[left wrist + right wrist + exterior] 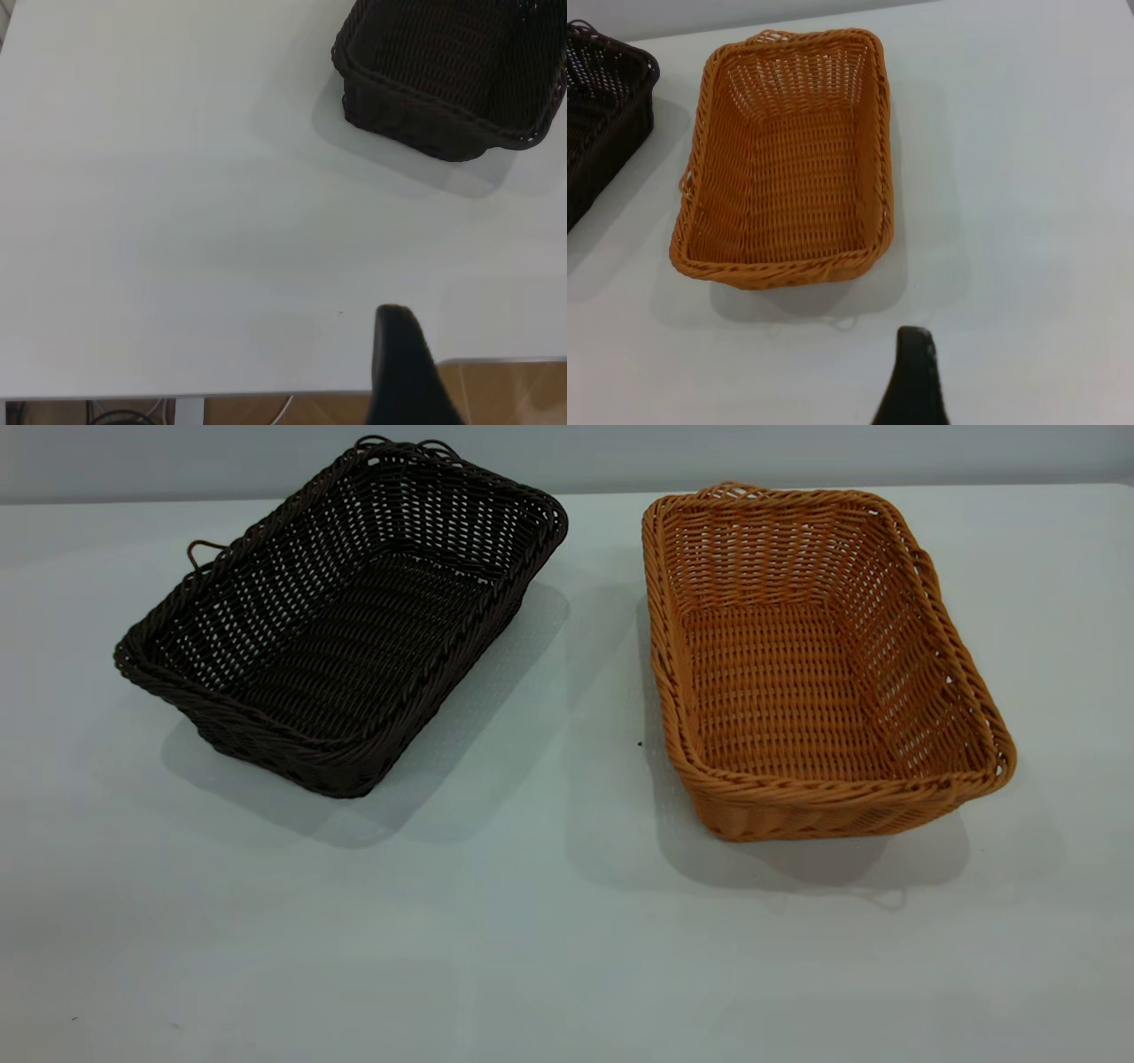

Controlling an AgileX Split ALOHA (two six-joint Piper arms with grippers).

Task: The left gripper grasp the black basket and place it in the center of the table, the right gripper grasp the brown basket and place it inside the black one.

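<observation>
The black basket (341,615) stands empty on the table (532,921) at the left, turned at an angle. It also shows in the left wrist view (452,75). The brown basket (819,660) stands empty at the right, a gap apart from the black one, and shows in the right wrist view (788,164). My left gripper (399,363) shows only as a dark tip near the table's edge, well short of the black basket. My right gripper (914,376) shows only as a dark tip above the table, short of the brown basket. Neither gripper shows in the exterior view.
The black basket's corner (602,106) lies beside the brown one in the right wrist view. The table's edge (266,394) and a wooden floor (514,394) show below the left gripper. A small dark speck (640,744) lies between the baskets.
</observation>
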